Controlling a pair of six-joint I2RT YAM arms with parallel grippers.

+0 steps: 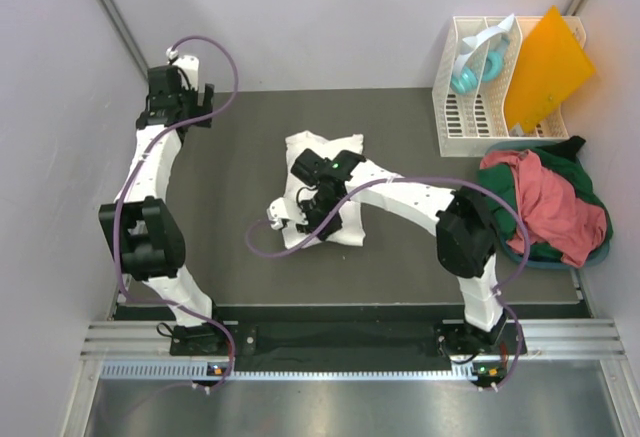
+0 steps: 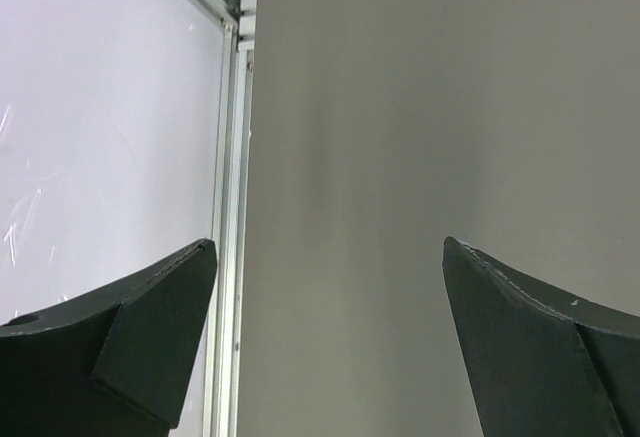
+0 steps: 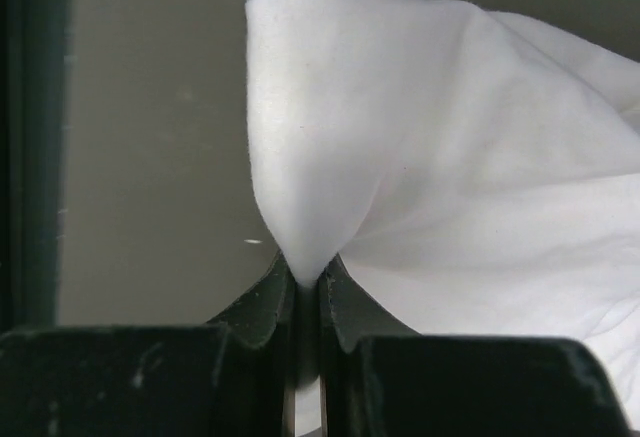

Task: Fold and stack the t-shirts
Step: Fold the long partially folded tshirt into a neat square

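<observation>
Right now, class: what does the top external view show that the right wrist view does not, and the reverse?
Only the top view: the left arm, the white rack, the orange sheet and the red and green shirts heaped at the right. Only the wrist view: the right gripper shut on a pinched fold. Both: the white t-shirt on the dark table.

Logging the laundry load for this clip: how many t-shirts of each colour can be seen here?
white t-shirt: 1
salmon-red t-shirt: 1
dark green t-shirt: 1
Total: 3 in view; the salmon-red and dark green ones lie bunched in one heap at the right, which may hide more.
</observation>
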